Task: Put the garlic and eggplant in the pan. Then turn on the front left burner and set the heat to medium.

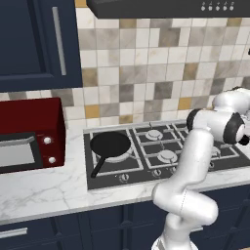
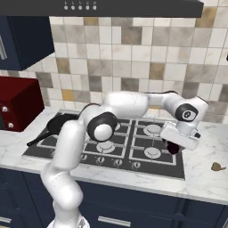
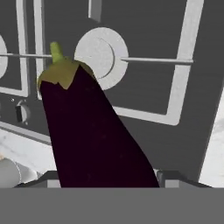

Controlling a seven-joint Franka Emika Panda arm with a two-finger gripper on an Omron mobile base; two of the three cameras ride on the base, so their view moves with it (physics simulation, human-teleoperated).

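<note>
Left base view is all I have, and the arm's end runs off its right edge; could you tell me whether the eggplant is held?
Observer: Yes. In the hand view the eggplant sits between the fingers, with its green stem end pointing away from the hand.
Operator: Thank you. Where does it hang?
Observer: In the right base view it is over the right side of the stove, far from the pan.
Operator: Any sign of the garlic?
Observer: A small brownish thing lies on the counter right of the stove. I cannot tell whether it is garlic.
</note>
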